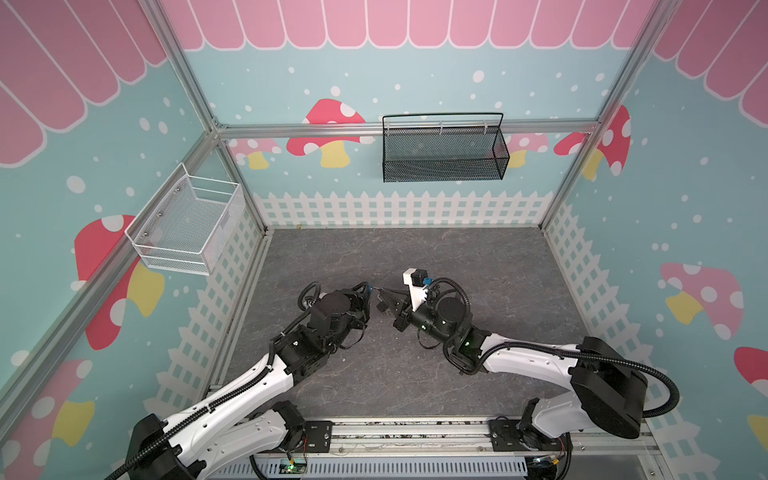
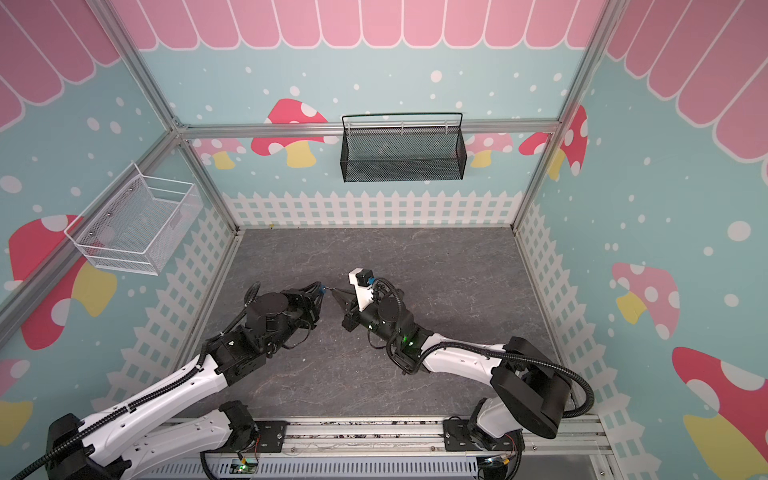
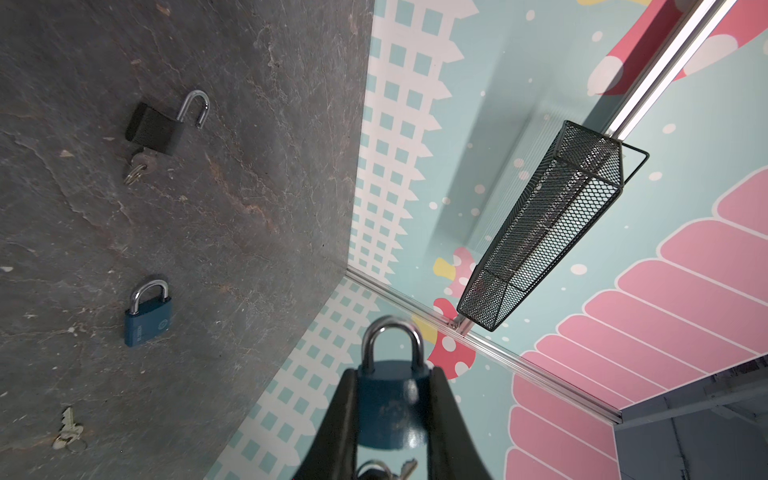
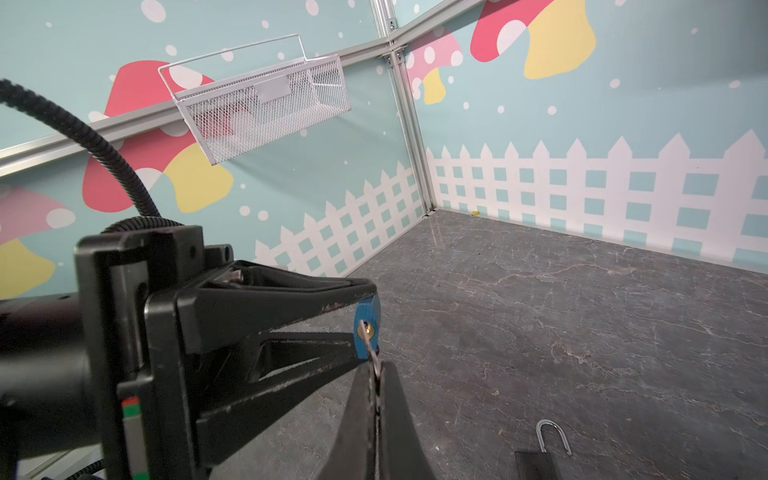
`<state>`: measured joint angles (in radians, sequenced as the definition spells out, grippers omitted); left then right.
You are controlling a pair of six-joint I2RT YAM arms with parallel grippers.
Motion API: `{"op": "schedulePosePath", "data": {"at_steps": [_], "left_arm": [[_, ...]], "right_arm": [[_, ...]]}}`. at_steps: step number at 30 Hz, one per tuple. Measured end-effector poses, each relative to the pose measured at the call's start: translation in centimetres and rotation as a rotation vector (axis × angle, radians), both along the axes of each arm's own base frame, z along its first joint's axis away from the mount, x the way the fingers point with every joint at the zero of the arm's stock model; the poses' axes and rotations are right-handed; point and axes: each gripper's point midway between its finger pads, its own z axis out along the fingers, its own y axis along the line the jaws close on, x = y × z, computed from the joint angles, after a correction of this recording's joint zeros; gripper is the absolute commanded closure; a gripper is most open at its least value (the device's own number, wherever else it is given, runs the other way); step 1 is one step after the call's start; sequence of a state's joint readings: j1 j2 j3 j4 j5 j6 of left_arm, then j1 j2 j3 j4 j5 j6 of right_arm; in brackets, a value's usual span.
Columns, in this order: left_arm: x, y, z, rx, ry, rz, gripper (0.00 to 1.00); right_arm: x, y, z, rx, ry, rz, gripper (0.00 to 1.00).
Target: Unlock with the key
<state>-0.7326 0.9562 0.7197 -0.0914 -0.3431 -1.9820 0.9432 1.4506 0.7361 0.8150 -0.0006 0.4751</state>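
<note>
Mid-table: small blue padlock with steel shackle [image 3: 390, 399], clamped across its body by left gripper [image 3: 391, 376]; shackle closed, so not unlocked. Pinched in closed right gripper [image 4: 376, 370]: thin silver key [image 4: 370, 349], tip in brass keyhole; depth unclear, seems partial. Remaining: push home, turn. Nearby on grey stone-look table [image 3: 249, 166]: black padlock with open shackle [image 3: 156, 129], second blue padlock [image 3: 147, 318], loose silver key [image 3: 68, 428]; none blocking.

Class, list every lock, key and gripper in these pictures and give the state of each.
left gripper: shut on held blue padlock.
right gripper: shut on key.
held blue padlock: shackle closed, key tip in keyhole.
black padlock: lying flat, shackle open, ringed key inserted.
second blue padlock: lying flat, shackle closed, no key.
loose key: lying flat, unused.
</note>
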Motion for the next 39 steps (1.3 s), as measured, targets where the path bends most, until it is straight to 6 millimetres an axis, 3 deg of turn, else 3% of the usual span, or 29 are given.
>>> {"op": "schedulePosePath", "data": {"at_steps": [11,29,39], "left_arm": [[0.03,0.02,0.02,-0.001,0.000,-0.001,1.00],[0.06,0.07,0.02,0.014,-0.004,-0.006,1.00],[0.15,0.33,-0.12,0.027,-0.001,0.000,1.00]], "right_arm": [[0.17,0.24,-0.94,-0.017,0.014,0.000,1.00],[0.24,0.78,-0.21,-0.011,0.009,0.014,1.00],[0.62,1.03,-0.94,-0.025,0.029,0.008,1.00]]}}
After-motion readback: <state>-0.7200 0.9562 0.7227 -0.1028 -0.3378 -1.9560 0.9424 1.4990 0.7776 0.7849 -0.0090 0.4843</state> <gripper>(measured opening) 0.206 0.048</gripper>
